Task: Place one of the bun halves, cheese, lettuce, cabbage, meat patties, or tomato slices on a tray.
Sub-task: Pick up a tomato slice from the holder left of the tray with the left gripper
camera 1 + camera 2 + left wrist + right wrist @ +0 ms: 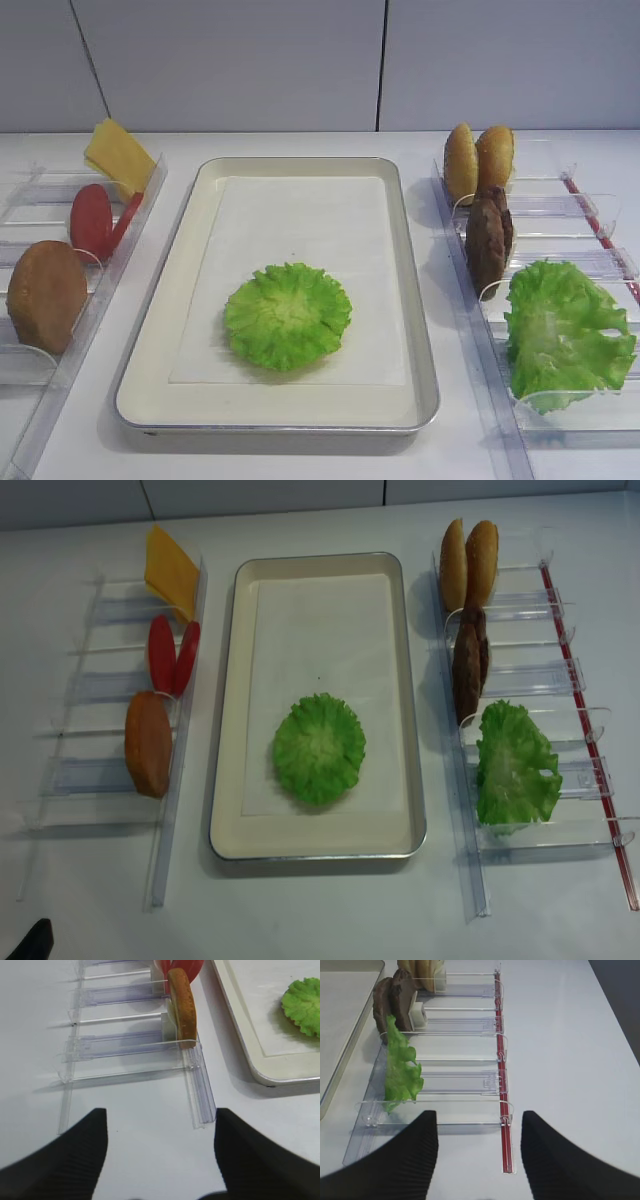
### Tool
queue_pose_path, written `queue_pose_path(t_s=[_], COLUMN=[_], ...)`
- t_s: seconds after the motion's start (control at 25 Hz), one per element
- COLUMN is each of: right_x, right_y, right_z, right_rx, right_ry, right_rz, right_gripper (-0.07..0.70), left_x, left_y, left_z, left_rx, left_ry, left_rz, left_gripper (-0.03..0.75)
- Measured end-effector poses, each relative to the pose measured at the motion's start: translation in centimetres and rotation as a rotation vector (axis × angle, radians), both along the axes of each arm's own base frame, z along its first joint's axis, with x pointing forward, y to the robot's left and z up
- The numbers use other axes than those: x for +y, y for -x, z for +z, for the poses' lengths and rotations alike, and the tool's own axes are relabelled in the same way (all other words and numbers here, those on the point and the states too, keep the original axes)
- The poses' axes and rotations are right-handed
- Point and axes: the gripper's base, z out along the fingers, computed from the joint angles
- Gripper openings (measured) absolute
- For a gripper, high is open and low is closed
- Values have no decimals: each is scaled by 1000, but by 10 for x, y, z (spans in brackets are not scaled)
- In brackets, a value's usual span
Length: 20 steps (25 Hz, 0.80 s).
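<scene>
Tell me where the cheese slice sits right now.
In the high view the cheese stands in the far slot of the left clear rack, just behind the tomato slices and left of the tray.

Cabbage (288, 315) lies on the tray (420, 330), between racks (500, 400); cheese (118, 155) seemingly rearmost left.

Smooth white matte tabletop (300, 455) fills the foreground, w/ soft, even overhead light and only faint shadows. Behind it, a pale grey panelled wall (230, 60) runs across the back, split by thin dark vertical seams, one slanted at left, one straight right of centre. In the right wrist view, a dark strip borders the tabletop's far-right edge.
</scene>
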Motion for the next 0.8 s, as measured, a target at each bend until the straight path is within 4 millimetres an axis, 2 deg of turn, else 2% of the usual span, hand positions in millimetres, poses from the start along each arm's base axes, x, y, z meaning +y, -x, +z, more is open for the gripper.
queue_pose_path(t_s=[0.44,0.6,0.8], right_x=[0,0,0], right_y=[0,0,0], right_z=[0,0,0], right_rx=[0,0,0], right_ry=[0,0,0], right_rz=[0,0,-2], right_gripper=[321,290,283], left_x=[0,2,4], left_y=[0,-8,-32], left_z=[1,14,38], left_rx=[-2,-2,32], left_ry=[-10,-62,-83], left_rz=[-7,-13,-10], left_gripper=[467,467,467])
